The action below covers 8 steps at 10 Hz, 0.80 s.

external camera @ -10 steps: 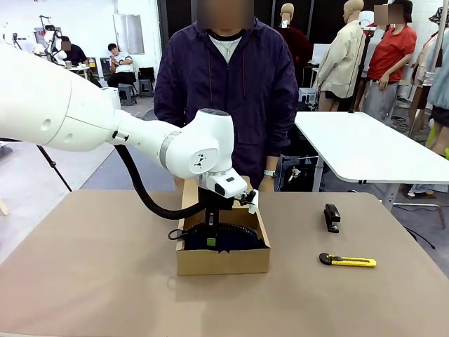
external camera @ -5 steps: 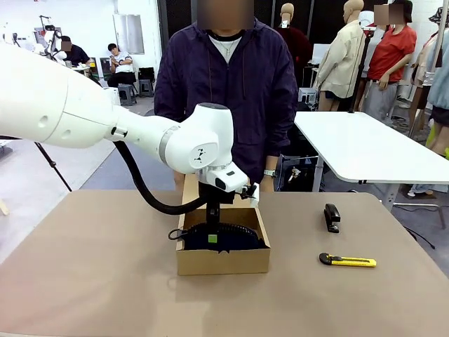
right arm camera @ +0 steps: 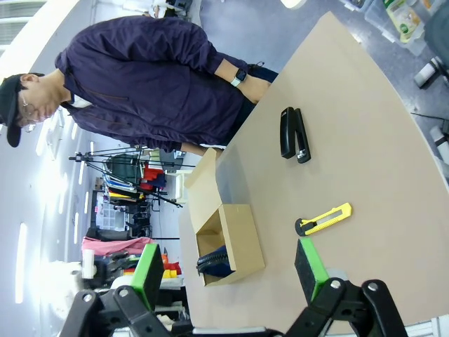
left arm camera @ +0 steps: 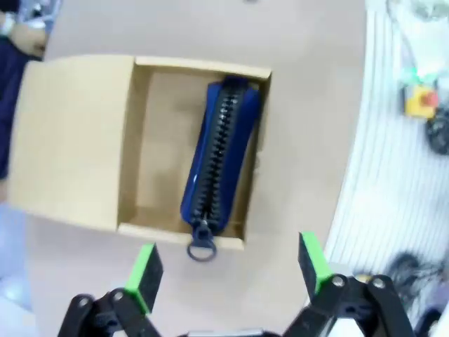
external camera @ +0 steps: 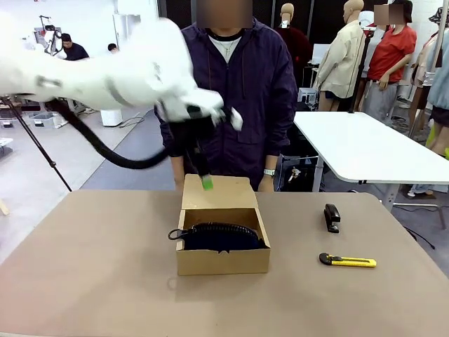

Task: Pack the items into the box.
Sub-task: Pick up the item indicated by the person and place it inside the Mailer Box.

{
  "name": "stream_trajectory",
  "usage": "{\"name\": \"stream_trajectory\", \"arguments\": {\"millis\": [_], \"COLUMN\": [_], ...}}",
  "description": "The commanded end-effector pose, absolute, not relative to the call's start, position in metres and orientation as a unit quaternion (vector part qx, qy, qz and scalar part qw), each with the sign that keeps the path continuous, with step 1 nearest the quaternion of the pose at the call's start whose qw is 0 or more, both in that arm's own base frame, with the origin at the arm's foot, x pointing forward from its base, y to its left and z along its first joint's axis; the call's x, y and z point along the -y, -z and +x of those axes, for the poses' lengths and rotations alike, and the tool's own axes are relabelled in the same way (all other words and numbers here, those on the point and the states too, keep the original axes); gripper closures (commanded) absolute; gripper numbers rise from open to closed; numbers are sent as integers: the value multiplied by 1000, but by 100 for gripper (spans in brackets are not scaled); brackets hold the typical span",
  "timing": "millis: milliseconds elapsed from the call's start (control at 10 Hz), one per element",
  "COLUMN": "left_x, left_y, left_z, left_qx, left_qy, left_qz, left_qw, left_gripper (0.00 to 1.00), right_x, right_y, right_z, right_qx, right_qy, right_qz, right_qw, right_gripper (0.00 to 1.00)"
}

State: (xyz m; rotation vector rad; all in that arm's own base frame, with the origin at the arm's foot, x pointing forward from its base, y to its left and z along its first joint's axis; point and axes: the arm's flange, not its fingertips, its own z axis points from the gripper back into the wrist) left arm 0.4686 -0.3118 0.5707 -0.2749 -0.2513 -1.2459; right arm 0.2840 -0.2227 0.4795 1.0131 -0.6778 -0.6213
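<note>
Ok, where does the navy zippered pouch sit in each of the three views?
Front view: pouch mid-picture, lying inside the box, pull loop toward picture left.
Left wrist view: pouch at centre, in the box's right half, zipper up, loop at the bottom.
Right wrist view: pouch low, left of centre, dark in the box's open top.
Shared landmark: the brown box with its lid flap open.

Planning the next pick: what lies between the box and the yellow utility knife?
In the front view, only bare table between the box and the utility knife; the stapler sits farther back.
</note>
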Motion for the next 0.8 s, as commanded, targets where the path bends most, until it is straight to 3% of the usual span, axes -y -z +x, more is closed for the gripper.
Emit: {"name": "stream_trajectory", "arguments": {"millis": [0, 200, 500, 600, 700], "left_x": [208, 108, -1, -26, -30], "left_y": [-572, -563, -529, -512, -498], "left_z": [446, 421, 383, 376, 376], "left_qx": [150, 230, 287, 331, 336], "left_qy": [427, 222, 110, 16, 5], "left_qz": [-233, -352, -503, -534, -543], "left_qw": [861, 880, 808, 778, 770], "left_gripper": [0, 0, 0, 0, 0], "right_x": [223, 223, 223, 223, 223], "right_y": [-479, -479, -479, -479, -479], "right_z": [287, 287, 287, 287, 287], "right_qx": [327, 327, 327, 327, 327], "right_qy": [280, 280, 280, 280, 280], "right_qz": [475, 475, 475, 475, 475], "right_qw": [768, 768, 768, 768, 768], "right_gripper": [0, 0, 0, 0, 0]}}
